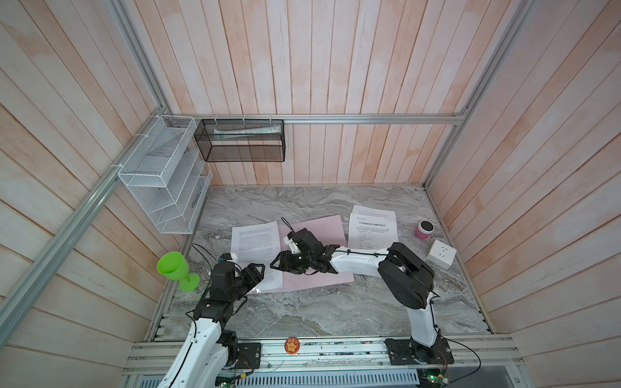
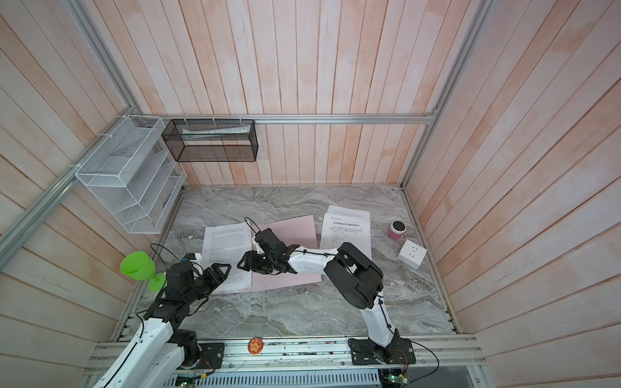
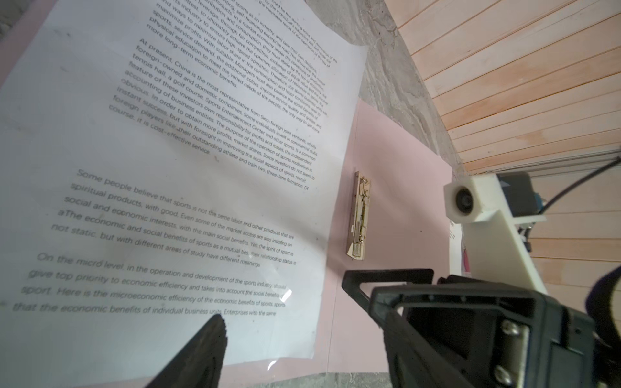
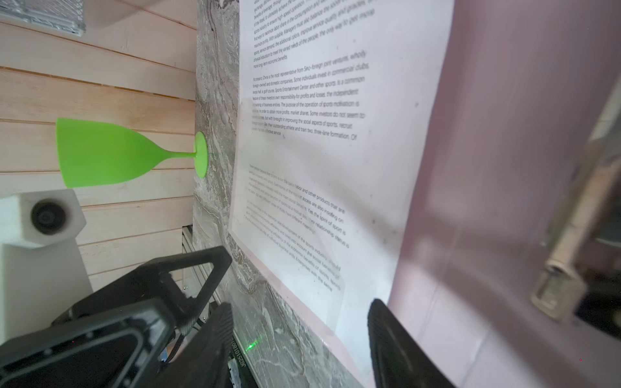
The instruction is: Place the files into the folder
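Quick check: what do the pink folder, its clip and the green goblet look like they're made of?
Folder: matte pale pink, thin and flat; card or thin plastic, can't tell which. Clip: brassy metal by its yellowish glint. Green goblet: likely plastic, opaque, even bright colour, soft sheen.

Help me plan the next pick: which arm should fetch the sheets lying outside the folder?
Right, probably. The loose sheets lie right of the folder, beside the right arm, and the right gripper is open and empty. The left gripper is at the folder's opposite side.
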